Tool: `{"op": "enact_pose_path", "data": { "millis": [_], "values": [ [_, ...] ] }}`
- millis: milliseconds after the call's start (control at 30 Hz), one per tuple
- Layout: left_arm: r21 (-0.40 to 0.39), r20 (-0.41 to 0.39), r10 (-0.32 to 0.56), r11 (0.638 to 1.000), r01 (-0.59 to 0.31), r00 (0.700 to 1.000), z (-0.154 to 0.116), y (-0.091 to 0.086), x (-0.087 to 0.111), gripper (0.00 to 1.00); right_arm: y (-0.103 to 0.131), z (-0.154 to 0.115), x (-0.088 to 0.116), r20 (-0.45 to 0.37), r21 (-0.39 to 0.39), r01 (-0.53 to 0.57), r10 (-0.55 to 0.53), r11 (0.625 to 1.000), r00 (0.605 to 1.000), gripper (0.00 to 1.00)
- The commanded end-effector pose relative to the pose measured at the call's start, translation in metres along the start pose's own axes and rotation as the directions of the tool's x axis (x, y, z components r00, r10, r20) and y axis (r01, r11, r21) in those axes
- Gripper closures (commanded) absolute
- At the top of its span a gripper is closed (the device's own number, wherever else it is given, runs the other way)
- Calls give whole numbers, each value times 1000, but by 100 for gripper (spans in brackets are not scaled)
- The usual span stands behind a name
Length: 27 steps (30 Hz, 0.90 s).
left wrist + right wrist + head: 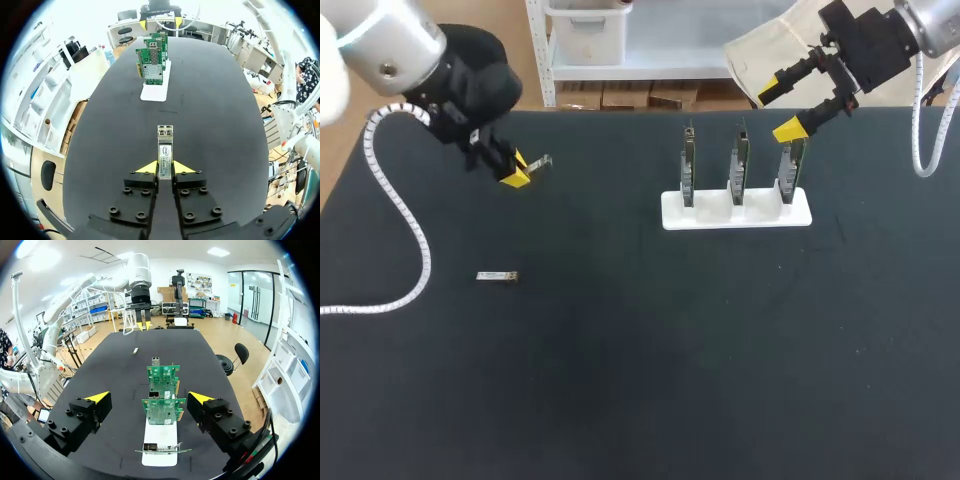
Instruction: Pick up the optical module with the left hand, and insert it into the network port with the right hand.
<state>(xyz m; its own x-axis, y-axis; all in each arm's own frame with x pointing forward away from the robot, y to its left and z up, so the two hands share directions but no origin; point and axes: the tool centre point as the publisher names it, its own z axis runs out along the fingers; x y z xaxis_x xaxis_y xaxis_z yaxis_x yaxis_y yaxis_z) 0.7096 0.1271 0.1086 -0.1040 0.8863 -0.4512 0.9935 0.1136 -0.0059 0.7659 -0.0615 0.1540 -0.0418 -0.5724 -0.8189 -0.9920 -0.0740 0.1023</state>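
Left arm [390,45] comes in over the desk's [640,350] far left corner, wrist tilted down and inward. The left gripper [520,170] is clamped on the rear end of an optical module [541,161], whose metal nose sticks out ahead, clear of the surface. A second module [497,276] lies flat on the desk's left half, apart from the gripper. Right arm [930,25] enters from the far right corner and its right gripper [780,111] is spread wide, holding nothing. It hangs above the right end of the white stand [735,214] — three network cards [737,165] upright in it.
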Motion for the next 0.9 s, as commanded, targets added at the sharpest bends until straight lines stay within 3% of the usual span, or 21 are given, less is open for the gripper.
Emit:
{"op": "enact_pose_path", "data": {
  "millis": [33, 333, 633, 767, 900],
  "values": [
    [-4, 17, 2, 1000, -2, 1000, 0, -2, 3, 100, 1, 0, 0, 1, 3, 2, -2, 1000, 1000, 0],
    [-5, 32, 9, 1000, -9, 999, 2, -2, -1, 100, 1, 0, 0, 1, 3, 2, -2, 1000, 1000, 0],
    [-124, 192, 139, 985, -116, 971, -14, 36, -66, 100, 1, 0, 0, 1, 3, 2, -2, 1000, 1000, 0],
    [-145, 246, 177, 979, -145, 953, -24, 47, -90, 100, 1, 0, 0, 1, 3, 2, -2, 1000, 1000, 0],
    [-147, 356, 172, 981, -127, 919, -26, 55, -117, 100, 1, 0, 0, 1, 3, 2, -2, 1000, 1000, 0]
  ]
}}
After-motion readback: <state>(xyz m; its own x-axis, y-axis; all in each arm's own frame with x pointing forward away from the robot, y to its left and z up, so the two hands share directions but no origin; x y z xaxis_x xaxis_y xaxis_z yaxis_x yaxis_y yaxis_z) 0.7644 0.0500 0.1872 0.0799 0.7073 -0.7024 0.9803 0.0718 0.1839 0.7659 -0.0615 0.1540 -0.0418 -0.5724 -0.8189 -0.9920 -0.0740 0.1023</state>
